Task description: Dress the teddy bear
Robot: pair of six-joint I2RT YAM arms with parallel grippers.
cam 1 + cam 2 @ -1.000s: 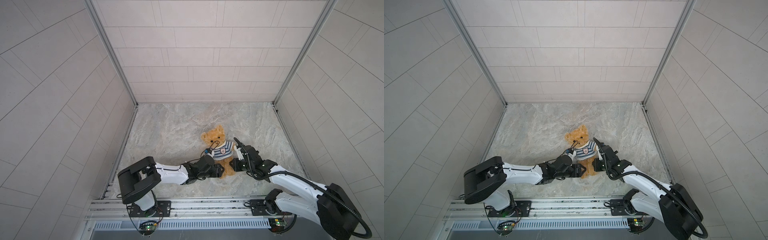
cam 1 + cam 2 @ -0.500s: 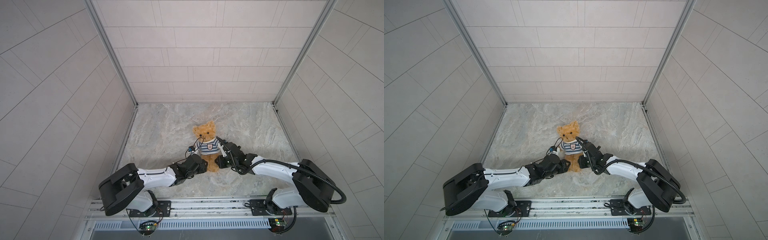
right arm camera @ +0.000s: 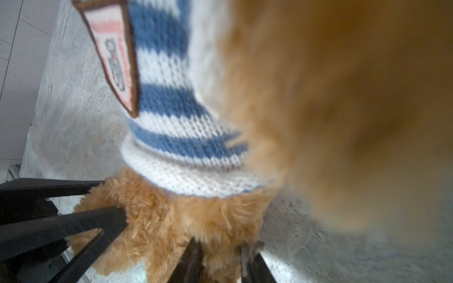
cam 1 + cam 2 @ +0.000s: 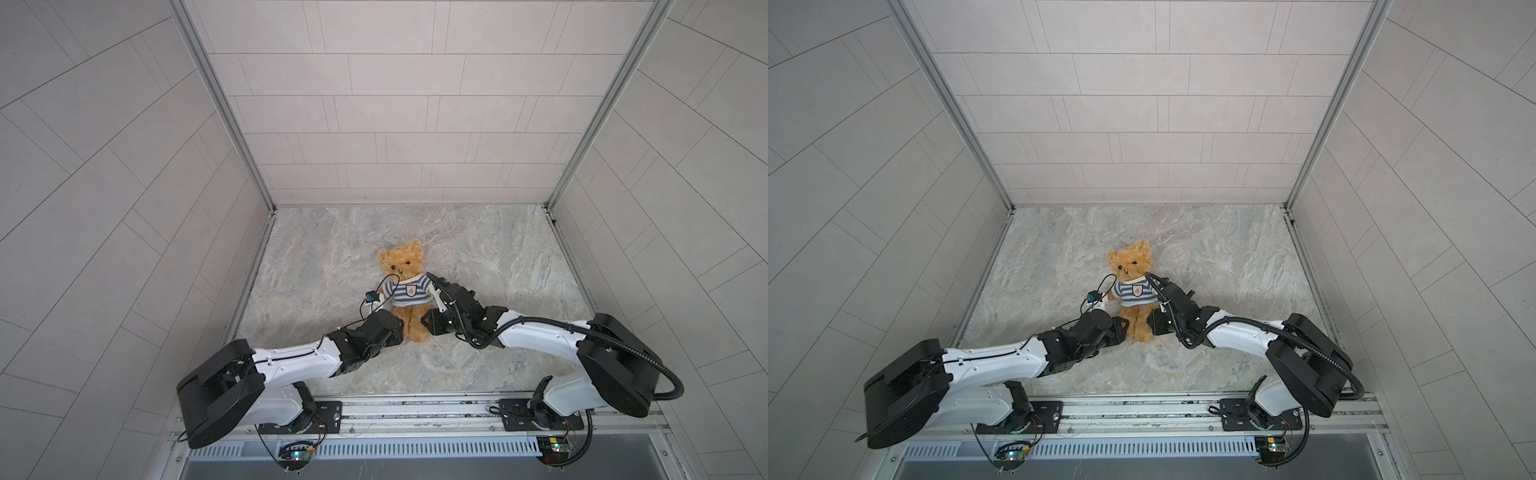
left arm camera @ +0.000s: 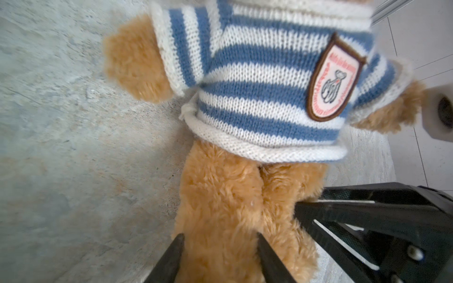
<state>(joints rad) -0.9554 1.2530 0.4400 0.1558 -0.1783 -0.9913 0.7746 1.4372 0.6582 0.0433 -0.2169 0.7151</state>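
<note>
The teddy bear (image 4: 401,262) (image 4: 1131,262) is at the middle of the marble floor, head toward the back wall and legs toward the front. It wears the blue-and-white striped shirt (image 4: 405,291) (image 5: 257,73) with its badge on the chest, and both paws show out of the sleeves. My left gripper (image 4: 404,330) (image 5: 219,245) is shut on one leg, with fur filling the gap between its black fingers. My right gripper (image 4: 424,326) (image 3: 220,250) is shut on the other leg from the opposite side. The bear's head is out of both wrist views.
Tiled walls close in the floor (image 4: 478,257) on three sides. A metal rail (image 4: 415,409) with both arm bases runs along the front edge. A thin black cable (image 4: 388,280) loops up from my left wrist beside the bear's arm.
The bear has shifted left and a little farther back, with both grippers staying at its legs. Both arms have moved left over the floor.
</note>
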